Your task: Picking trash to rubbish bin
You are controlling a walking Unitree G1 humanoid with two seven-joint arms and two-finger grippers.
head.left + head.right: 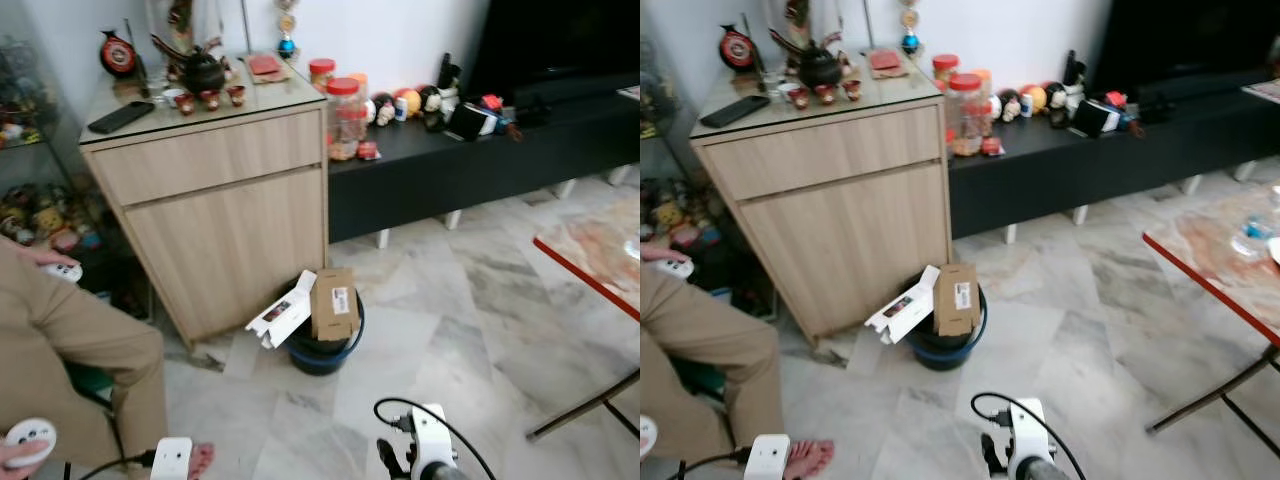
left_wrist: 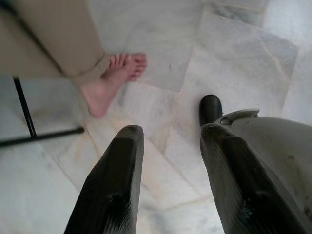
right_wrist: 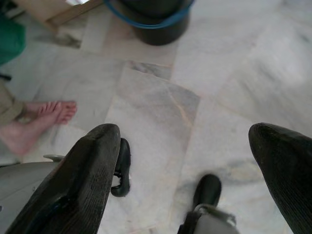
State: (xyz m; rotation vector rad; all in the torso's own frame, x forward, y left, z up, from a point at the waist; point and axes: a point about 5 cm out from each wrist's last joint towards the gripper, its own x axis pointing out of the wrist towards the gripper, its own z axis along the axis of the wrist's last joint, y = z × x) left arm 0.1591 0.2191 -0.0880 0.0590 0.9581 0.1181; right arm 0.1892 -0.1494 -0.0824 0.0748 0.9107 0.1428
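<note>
A dark rubbish bin with a blue rim [image 1: 325, 348] stands on the marble floor in front of a wooden cabinet [image 1: 215, 190]. A brown cardboard box [image 1: 334, 303] and a white box [image 1: 283, 312] stick out of its top, leaning over the rim. Both my arms hang low, with the left wrist [image 1: 172, 458] and the right wrist [image 1: 430, 450] at the bottom of the eye views. My left gripper [image 2: 170, 131] is open over bare floor and holds nothing. My right gripper [image 3: 185, 129] is wide open and empty, with the bin [image 3: 151, 14] a short way ahead of it.
A person in beige trousers sits at the left, bare foot [image 1: 200, 458] near my left arm, white controllers [image 1: 28, 440] in hand. A black low bench [image 1: 470, 160] runs along the back wall. A red-edged table [image 1: 590, 250] on metal legs [image 1: 580, 405] stands at the right.
</note>
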